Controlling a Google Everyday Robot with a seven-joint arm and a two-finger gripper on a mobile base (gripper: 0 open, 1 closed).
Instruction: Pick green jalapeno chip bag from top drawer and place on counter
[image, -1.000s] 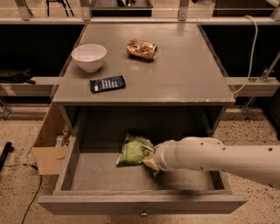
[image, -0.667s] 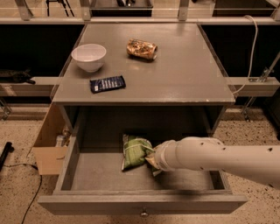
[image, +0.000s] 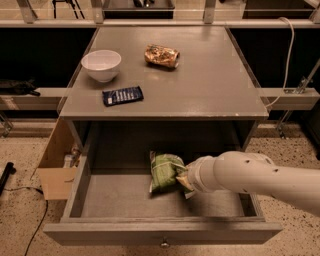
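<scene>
- One white robot arm reaches from the right into the open top drawer (image: 107, 202).
- Its gripper (image: 183, 180) touches the right edge of the green jalapeno chip bag (image: 164, 170); it is clamping the bag.
- Bag stands mid-drawer, below the counter (image: 210, 85).

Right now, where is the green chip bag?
In the camera view, the green chip bag is inside the open top drawer, near its middle, under the counter. The tool is clamping it, at the bag's right edge.
</scene>
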